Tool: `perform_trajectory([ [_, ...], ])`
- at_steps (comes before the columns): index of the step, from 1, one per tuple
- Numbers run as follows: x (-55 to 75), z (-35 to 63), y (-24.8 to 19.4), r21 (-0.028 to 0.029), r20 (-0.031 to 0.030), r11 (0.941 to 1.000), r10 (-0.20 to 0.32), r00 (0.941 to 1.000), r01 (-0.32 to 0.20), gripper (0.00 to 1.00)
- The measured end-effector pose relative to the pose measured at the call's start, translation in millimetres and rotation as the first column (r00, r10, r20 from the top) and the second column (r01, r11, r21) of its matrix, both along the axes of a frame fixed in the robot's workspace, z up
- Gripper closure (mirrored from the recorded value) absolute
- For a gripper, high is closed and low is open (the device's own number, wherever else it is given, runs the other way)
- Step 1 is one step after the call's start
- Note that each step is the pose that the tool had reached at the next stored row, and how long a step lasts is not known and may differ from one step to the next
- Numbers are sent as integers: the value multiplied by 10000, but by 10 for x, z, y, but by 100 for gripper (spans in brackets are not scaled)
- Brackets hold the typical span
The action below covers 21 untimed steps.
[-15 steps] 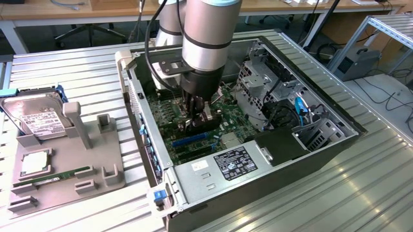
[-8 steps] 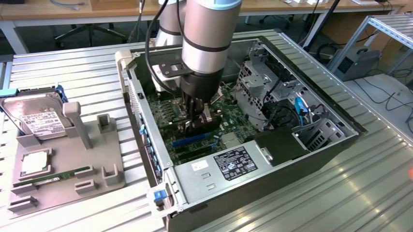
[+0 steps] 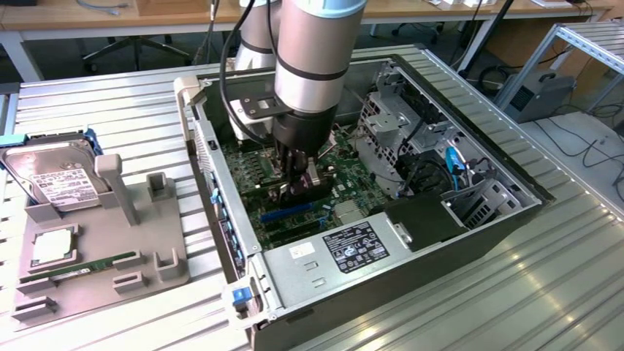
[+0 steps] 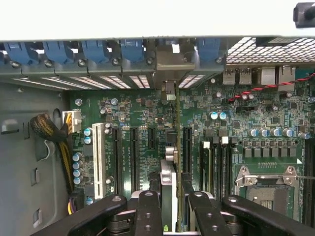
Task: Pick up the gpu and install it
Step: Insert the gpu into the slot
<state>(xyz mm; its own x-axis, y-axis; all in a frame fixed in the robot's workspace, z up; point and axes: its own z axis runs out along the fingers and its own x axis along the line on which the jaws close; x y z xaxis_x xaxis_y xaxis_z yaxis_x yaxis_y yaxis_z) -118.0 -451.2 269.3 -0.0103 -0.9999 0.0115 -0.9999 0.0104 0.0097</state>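
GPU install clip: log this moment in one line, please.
stage: install | gripper: shut on gpu | gpu: edge-on, upright over motherboard slots inside open PC case | seated: cannot tell

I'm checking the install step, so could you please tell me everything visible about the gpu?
The gpu stands on edge between the gripper fingers, seen edge-on as a thin green board with a silver metal part. It sits inside the open computer case, over the motherboard slots, its bracket end toward the rear slot openings. Whether it is fully seated cannot be told.
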Motion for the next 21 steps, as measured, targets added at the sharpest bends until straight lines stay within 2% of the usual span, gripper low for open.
perform_trajectory([
  [21,0,-73,0,-1,-1,10000,-2,10000,2,73],
])
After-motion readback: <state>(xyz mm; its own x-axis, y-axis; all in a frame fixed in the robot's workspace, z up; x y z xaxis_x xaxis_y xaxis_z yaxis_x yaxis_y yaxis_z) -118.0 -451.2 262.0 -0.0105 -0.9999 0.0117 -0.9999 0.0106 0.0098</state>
